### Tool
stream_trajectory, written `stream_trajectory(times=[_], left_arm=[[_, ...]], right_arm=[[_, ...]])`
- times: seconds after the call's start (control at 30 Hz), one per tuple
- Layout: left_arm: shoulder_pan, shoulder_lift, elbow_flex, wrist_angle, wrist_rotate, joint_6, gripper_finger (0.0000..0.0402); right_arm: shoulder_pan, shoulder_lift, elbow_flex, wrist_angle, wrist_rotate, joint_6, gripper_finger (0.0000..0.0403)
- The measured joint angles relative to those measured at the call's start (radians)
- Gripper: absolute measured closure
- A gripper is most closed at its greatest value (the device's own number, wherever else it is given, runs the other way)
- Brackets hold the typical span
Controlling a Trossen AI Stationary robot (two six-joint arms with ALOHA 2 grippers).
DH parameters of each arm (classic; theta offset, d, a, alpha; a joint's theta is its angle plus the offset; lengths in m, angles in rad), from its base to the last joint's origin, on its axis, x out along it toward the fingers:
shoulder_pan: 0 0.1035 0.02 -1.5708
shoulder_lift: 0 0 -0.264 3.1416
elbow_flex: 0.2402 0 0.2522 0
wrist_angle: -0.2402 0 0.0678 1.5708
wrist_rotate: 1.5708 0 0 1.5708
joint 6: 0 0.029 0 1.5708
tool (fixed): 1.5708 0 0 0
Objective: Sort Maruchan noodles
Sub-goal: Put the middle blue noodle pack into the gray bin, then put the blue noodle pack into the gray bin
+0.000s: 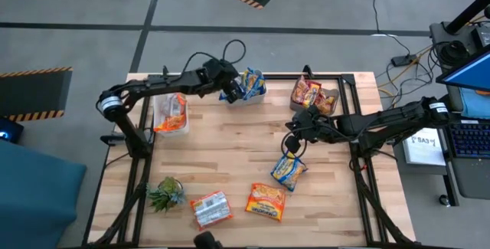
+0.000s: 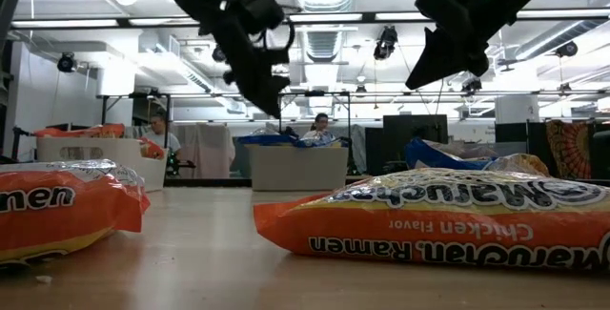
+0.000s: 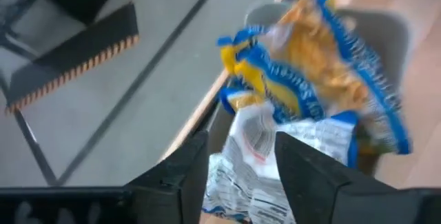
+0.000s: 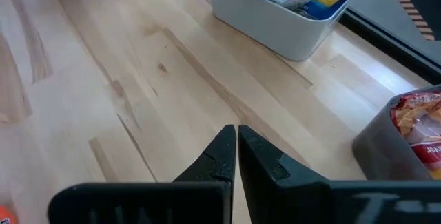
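Note:
Blue-and-yellow noodle packets fill the white bin at the table's far edge. My left gripper is open over this bin, its fingers on either side of a packet's white printed back. My right gripper is shut and holds nothing. It hovers above the bare wood, just beyond a blue-and-yellow packet lying flat on the table. An orange packet and a white-and-red packet lie near the front edge. My left gripper is open around the white-backed packet in the bin, coming down at a slant from the table's left. Whether either finger touches the packet, I cannot tell.
A white bin with orange packets stands far left. A grey bin with red packets stands far right, beside my right arm. A small green plant sits near the front left. Open wood lies in the table's middle. People sit in the room beyond.

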Motion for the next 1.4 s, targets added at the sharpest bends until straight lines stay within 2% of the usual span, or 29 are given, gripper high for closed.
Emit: stream_trajectory(times=[0.33,0.6,0.67,0.93,1.07,1.27,1.4], left_arm=[[0.017,0.201,-0.009,0.031,0.015,-0.042,0.0333],[0.014,0.2,0.074,-0.054,0.015,-0.033,0.0352],[0.008,0.173,0.093,-0.071,0.015,-0.029,0.0352],[-0.094,0.039,0.087,-0.094,0.015,-0.036,0.0352],[-0.195,-0.036,0.02,-0.057,0.016,-0.045,0.0352],[-0.364,-0.166,-0.137,0.068,0.017,-0.085,0.0352],[-0.46,-0.242,-0.233,0.15,0.013,-0.152,0.0352]], right_arm=[[0.0,0.0,-0.01,0.001,0.004,0.0,0.0394],[0.0,0.0,-0.01,0.001,-0.003,0.01,0.0394],[0.0,-0.001,-0.01,0.001,-0.048,0.026,0.0394],[0.004,0.013,-0.008,-0.004,-0.363,0.195,0.0385],[0.007,0.032,-0.008,-0.041,-0.48,0.241,0.0344],[0.007,0.052,-0.009,-0.243,-0.597,0.269,0.0244],[0.012,0.053,-0.047,-0.247,-0.638,0.272,0.0177]])
